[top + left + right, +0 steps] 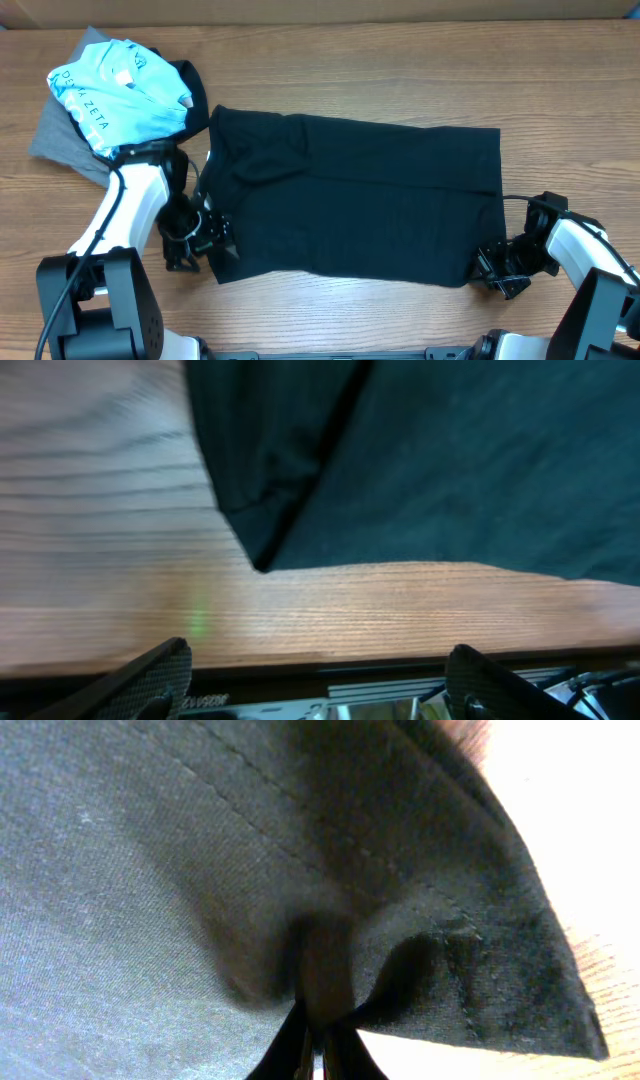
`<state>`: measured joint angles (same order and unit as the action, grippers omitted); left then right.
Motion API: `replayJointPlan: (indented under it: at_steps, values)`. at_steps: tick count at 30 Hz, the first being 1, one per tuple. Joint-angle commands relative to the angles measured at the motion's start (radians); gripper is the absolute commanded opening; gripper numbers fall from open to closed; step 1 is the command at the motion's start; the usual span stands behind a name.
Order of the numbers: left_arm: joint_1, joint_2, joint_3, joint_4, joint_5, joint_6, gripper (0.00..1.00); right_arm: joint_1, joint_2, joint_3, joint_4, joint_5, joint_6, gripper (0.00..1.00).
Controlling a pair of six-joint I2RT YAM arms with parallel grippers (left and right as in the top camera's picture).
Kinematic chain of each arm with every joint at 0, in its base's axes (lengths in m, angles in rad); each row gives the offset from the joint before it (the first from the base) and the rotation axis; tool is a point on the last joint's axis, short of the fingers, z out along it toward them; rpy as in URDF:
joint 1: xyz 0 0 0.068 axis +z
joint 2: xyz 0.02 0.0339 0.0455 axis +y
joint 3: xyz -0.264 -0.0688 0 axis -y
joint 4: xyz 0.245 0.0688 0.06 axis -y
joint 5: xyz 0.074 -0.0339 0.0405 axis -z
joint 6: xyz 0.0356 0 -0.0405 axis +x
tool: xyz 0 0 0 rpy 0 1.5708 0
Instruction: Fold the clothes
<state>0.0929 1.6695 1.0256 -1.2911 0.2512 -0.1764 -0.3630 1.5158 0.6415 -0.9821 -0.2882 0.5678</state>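
One black T-shirt (360, 195) lies flat. One light blue tee (120, 95) and one grey garment (60, 145) are heaped off its far-left corner. Two grippers: the right gripper (318, 1050) clamps its near-right corner, and the left gripper (203, 240) stands apart beside its near-left corner.

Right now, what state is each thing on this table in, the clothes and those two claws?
black T-shirt: laid flat, roughly rectangular, near right corner pinched.
light blue tee: crumpled in a heap, not folded.
grey garment: lying partly under the light blue tee.
left gripper: open, holding nothing, by the shirt's near left corner.
right gripper: shut on the black T-shirt.
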Motion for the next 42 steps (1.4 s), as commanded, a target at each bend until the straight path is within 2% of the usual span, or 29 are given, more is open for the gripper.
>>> replayJointPlan:
  at_steps: [1, 3, 7, 9, 13, 16, 20, 21, 27, 34, 39, 40, 42]
  values:
    - [-0.004, -0.010, -0.084, 0.053, 0.065, 0.009, 0.90, 0.001, 0.020, 0.007, 0.039, 0.047, -0.019, 0.04]
    - [-0.004, -0.009, -0.109, 0.093, 0.064, -0.008, 0.93, 0.001, 0.020, 0.007, 0.043, 0.047, -0.019, 0.04]
    - [-0.003, -0.009, -0.154, 0.150, 0.003, -0.060, 0.90, 0.001, 0.020, 0.007, 0.046, 0.047, -0.019, 0.04]
    - [-0.004, -0.009, -0.174, 0.172, -0.036, -0.096, 0.86, 0.001, 0.020, 0.007, 0.046, 0.047, -0.019, 0.04]
    - [-0.004, -0.009, -0.203, 0.228, -0.056, -0.137, 0.70, 0.001, 0.020, 0.007, 0.047, 0.047, -0.019, 0.04]
    - [-0.003, -0.009, -0.212, 0.261, -0.060, -0.146, 0.48, 0.001, 0.020, 0.007, 0.047, 0.047, -0.023, 0.04]
    - [-0.002, -0.010, -0.212, 0.266, -0.044, -0.146, 0.07, 0.001, 0.020, 0.007, 0.046, 0.047, -0.026, 0.04]
    - [-0.001, -0.010, -0.211, 0.262, -0.039, -0.146, 0.04, 0.001, 0.020, 0.007, 0.047, 0.048, -0.027, 0.04]
    - [0.003, -0.010, -0.177, 0.212, -0.032, -0.141, 0.04, 0.001, 0.020, 0.021, 0.042, 0.048, -0.046, 0.04]
    - [0.021, -0.010, -0.021, 0.095, -0.030, -0.086, 0.04, 0.001, 0.020, 0.073, -0.008, 0.048, -0.055, 0.04]
    - [0.021, -0.010, 0.049, 0.075, -0.029, -0.066, 0.04, 0.001, 0.020, 0.092, -0.019, 0.048, -0.071, 0.04]
    - [0.020, -0.010, 0.049, 0.071, -0.026, -0.066, 0.10, 0.001, 0.020, 0.092, -0.019, 0.048, -0.071, 0.04]
    - [0.011, -0.010, 0.037, 0.062, -0.008, -0.066, 0.28, 0.001, 0.020, 0.092, -0.020, 0.047, -0.071, 0.04]
